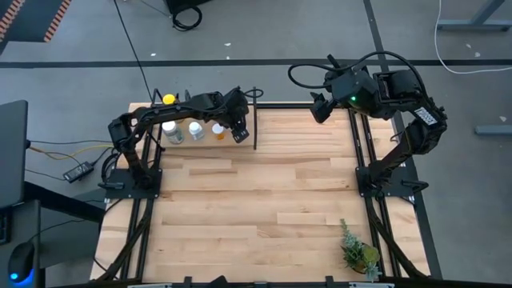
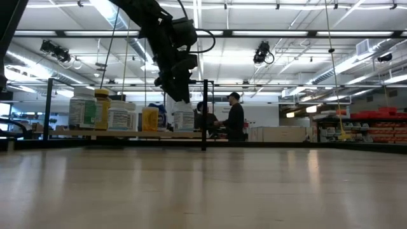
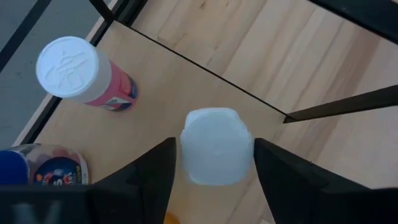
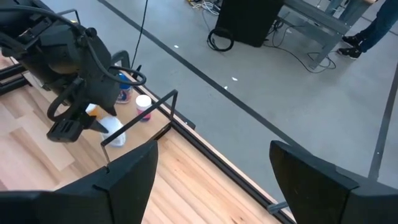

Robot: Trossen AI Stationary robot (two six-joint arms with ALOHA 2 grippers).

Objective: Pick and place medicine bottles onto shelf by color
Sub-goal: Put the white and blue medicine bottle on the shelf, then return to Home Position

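Straddling white-capped bottle (image 3: 216, 146), left gripper (image 3: 211, 180) over shelf (image 1: 204, 144) near black divider (image 1: 255, 128); fingers apart either side of cap, gaps visible, not clamped. Bottle upright on shelf floor, pink-labelled bottle (image 3: 84, 74) nearby. Likely light, rigid, smooth plastic; slip-prone. Best hold: opposite sides of cap or neck. Right gripper (image 4: 211, 168) wide apart, idle at far table corner.
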